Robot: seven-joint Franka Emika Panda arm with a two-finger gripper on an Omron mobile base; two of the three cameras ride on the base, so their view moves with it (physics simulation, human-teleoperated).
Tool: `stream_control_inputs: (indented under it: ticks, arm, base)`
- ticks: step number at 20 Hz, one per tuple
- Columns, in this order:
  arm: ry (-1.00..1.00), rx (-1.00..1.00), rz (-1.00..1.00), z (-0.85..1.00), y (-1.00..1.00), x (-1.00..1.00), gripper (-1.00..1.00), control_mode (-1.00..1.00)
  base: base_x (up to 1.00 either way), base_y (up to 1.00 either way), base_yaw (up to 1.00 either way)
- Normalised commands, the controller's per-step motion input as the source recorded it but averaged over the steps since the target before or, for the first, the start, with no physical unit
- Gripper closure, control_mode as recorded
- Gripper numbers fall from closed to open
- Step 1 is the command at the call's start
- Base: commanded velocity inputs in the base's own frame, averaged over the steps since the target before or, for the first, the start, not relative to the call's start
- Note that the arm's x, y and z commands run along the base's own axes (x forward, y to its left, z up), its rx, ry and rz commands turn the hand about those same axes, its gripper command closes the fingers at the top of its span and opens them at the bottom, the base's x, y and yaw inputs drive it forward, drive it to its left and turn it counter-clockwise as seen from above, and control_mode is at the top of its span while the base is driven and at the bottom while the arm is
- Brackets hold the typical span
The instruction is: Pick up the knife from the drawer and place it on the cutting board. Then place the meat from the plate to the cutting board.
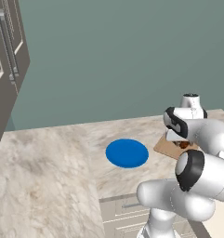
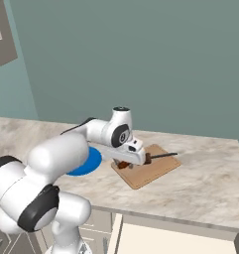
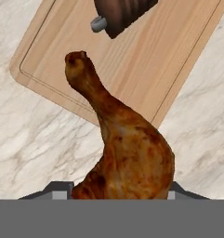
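Holding the meat (image 3: pixel 125 148) between its fingers, our gripper (image 2: pixel 125 163) hangs just over the board's (image 2: pixel 153 171) near-left edge. In the hand view we see the drumstick clamped at its thick end, its bony tip reaching across the board edge toward the knife (image 3: pixel 120 14) handle. The knife lies on the board, its blade pointing off the far-right side. The plate (image 1: pixel 127 153) sits bare on the tabletop (image 1: pixel 43 172), left of the board. Below us the drawer (image 2: pixel 175 240) stands open.
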Motion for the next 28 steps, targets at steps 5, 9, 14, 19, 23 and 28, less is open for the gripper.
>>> stream_control_inputs:
  ticks: [5, 9, 14, 19, 23, 28]
  arm:
    - [0.00, 0.01, -0.02, 0.00, -0.01, 0.21, 1.00, -1.00]
    - [0.00, 0.00, 0.00, 0.00, -0.04, 0.14, 1.00, -1.00]
    - [0.00, 0.00, 0.00, -0.12, -0.27, 0.17, 1.00, -1.00]
    - [0.00, 0.00, 0.00, -0.16, -0.36, 0.15, 1.00, -1.00]
    - [0.00, 0.00, 0.00, -0.10, -0.32, 0.09, 1.00, -1.00]
    - [0.00, 0.01, 0.00, -0.01, -0.20, 0.10, 1.00, -1.00]
  base:
    - [0.00, 0.00, 0.00]
    - [0.00, 0.00, 0.00]
    - [0.00, 0.00, 0.00]
    - [0.00, 0.00, 0.00]
    - [0.00, 0.00, 0.00]
    - [0.00, 0.00, 0.00]
